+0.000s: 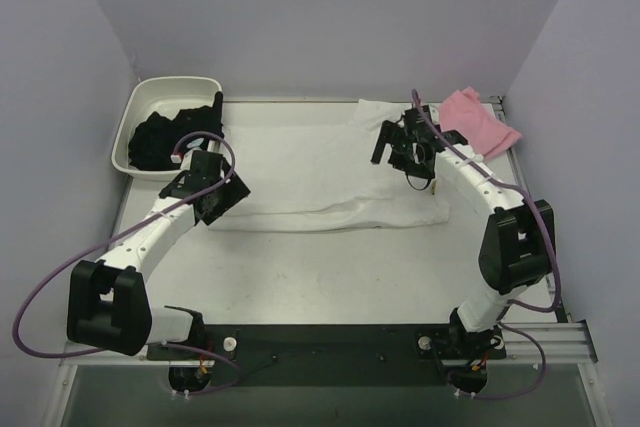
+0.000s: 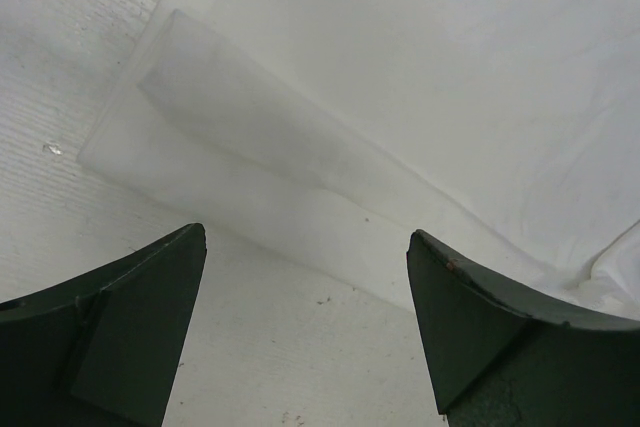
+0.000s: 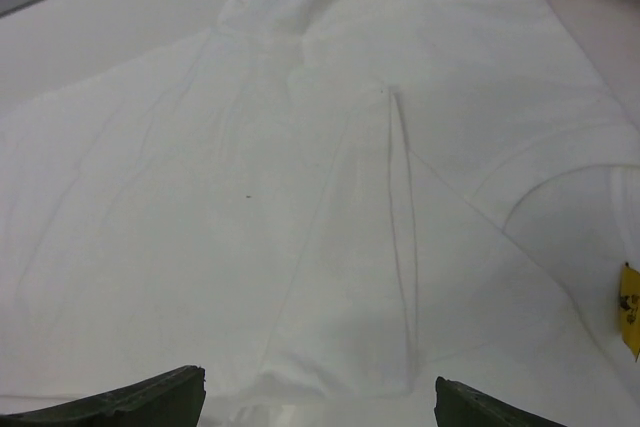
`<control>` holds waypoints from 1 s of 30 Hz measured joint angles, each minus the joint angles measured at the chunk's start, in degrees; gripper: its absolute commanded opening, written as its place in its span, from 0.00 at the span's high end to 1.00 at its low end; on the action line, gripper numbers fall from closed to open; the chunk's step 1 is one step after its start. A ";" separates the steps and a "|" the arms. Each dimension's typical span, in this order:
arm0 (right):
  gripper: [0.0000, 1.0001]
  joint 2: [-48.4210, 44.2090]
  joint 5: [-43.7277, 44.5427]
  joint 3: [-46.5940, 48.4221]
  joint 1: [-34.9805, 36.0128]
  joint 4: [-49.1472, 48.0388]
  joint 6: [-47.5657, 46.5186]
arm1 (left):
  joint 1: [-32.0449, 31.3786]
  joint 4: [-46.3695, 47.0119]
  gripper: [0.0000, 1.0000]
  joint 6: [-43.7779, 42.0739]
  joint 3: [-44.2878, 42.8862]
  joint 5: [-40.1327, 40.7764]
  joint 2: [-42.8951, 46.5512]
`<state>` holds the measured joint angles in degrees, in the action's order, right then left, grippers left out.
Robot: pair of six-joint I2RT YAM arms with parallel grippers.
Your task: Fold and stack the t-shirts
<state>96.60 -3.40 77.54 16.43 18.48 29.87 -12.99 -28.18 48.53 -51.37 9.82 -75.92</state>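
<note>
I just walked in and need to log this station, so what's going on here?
Two robot arms are working on t-shirts. The white t-shirt lies spread out and partly folded between them. The left gripper and the right gripper both hover open above it, holding nothing. The pink t-shirt lies at the far right corner. A white tub at far left holds dark clothing.

Soft, even light from above leaves only faint shadows on the table [image 1: 330, 277] in the top view, while both wrist views run bright and low in contrast — the white t-shirt [image 3: 300, 197] nearly washes out, its creases thin grey lines — and the dark fingertips [image 2: 130, 337] look slightly soft.
</note>
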 measured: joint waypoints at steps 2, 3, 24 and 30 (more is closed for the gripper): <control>0.02 -0.37 0.00 -3.32 0.57 -0.92 0.22 | -0.68 0.13 0.09 0.15 0.50 0.02 -0.02; 0.02 -0.24 -0.04 -5.03 0.57 -1.51 0.33 | -1.09 0.13 0.09 0.22 0.68 0.02 -0.07; 0.67 5.49 -1.73 -11.56 0.13 -8.02 4.44 | -2.08 0.17 0.09 0.31 0.90 1.60 -0.17; 0.64 5.40 -0.85 -11.78 0.13 -7.98 4.20 | -2.08 0.17 0.09 0.28 0.90 1.75 -1.01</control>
<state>102.00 -4.25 65.76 16.56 10.50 34.06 -15.07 -28.01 48.82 -50.48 11.57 -76.93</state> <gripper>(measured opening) 0.342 0.913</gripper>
